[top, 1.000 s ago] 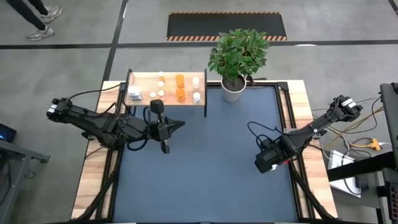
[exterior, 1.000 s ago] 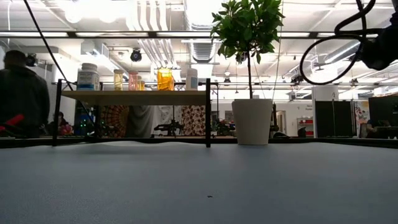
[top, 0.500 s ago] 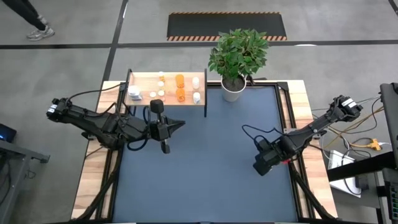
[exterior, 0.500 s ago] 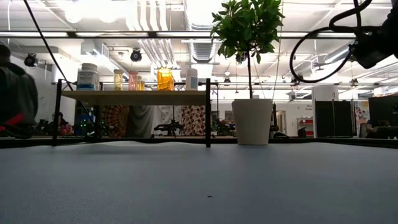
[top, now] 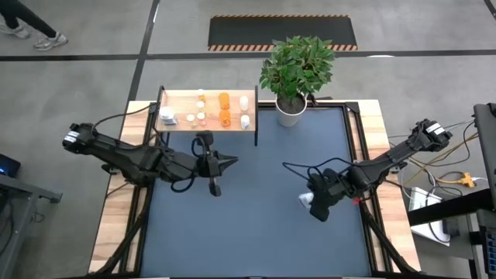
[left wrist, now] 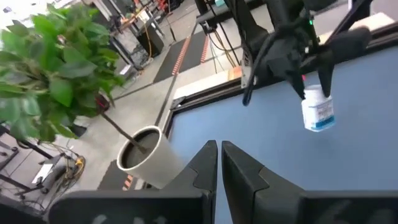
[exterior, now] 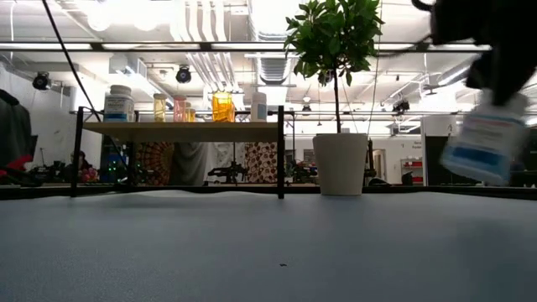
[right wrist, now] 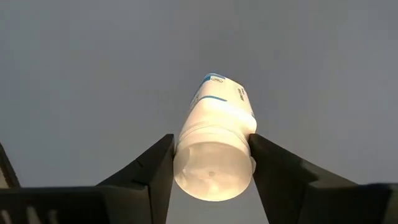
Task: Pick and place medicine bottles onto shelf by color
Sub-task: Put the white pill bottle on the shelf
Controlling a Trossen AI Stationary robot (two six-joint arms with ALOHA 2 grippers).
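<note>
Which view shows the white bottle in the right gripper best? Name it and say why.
The right wrist view: the white bottle fills it, clamped between the right gripper fingers. The left wrist view shows it hanging, label readable-sized but far. The low view blurs it; the high view shows a speck.

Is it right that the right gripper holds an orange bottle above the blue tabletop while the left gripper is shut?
Not quite: the bottle in the right gripper is white with a blue label, as the right wrist view shows. The rest stands: above the tabletop, left gripper shut.

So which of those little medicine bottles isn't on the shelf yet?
The white bottle with the blue label, held by its cap in the right gripper above the blue table. The rest stand on the wooden shelf.
</note>
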